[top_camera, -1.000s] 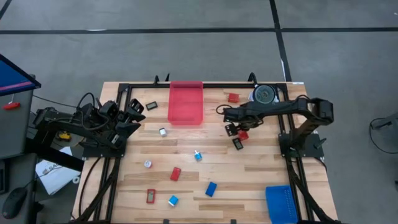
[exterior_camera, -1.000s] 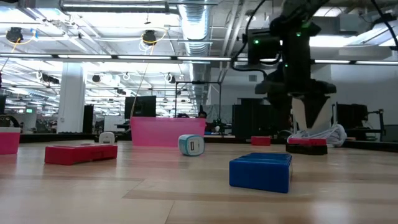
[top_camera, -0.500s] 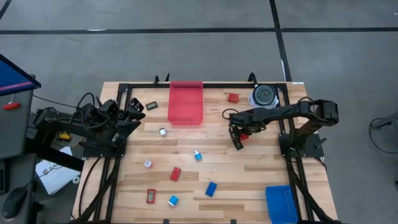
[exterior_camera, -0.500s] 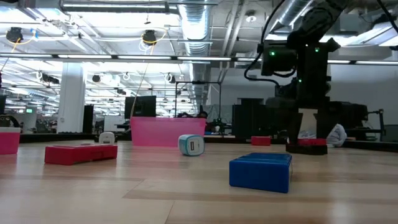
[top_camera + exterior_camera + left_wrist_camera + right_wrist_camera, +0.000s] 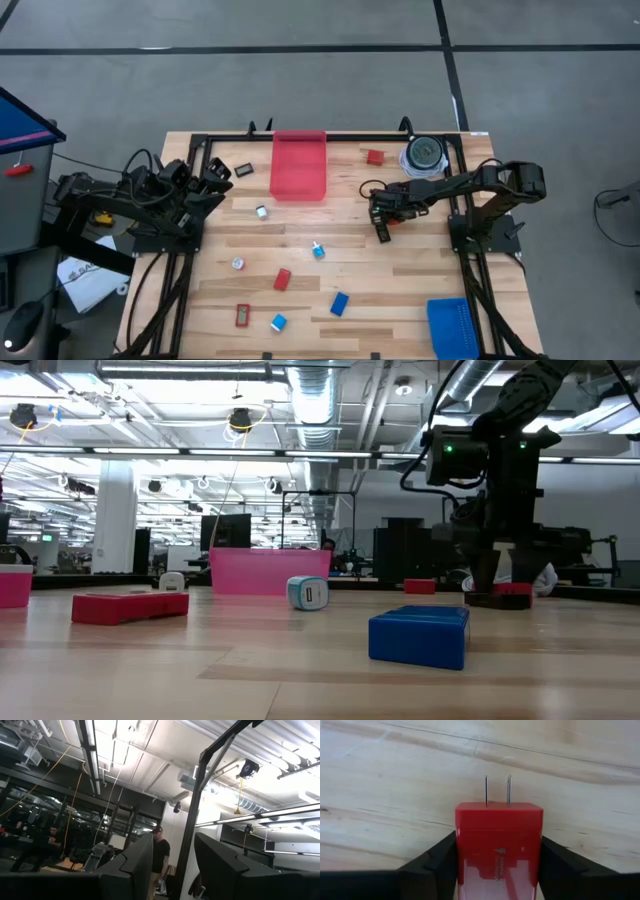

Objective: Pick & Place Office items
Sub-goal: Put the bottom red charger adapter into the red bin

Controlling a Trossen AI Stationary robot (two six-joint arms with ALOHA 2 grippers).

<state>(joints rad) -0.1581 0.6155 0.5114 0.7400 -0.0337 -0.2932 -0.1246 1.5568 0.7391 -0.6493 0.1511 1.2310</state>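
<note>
High view — right gripper [image 5: 383, 207] is low over the table [image 5: 420, 265] at right of centre, on a red block [image 5: 392, 210]; a flat black rectangle [image 5: 381, 231] lies just beside, so we judge it could get nudged on lift.

Low view — the block sits at table level.

Right wrist view — fingers [image 5: 432, 865] clamp the red charger-like block [image 5: 498, 845], two prongs outward; smooth sides, so we judge slip possible.

Left wrist view — left gripper [image 5: 172, 865] parked, fingers apart.

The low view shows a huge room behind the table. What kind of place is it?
Probably a robotics lab or workshop in an industrial hall. The ceiling has bare ducts and strip lights, the wooden table carries two robot arms, and a person stands among dark metal frames in the left wrist view.
</note>
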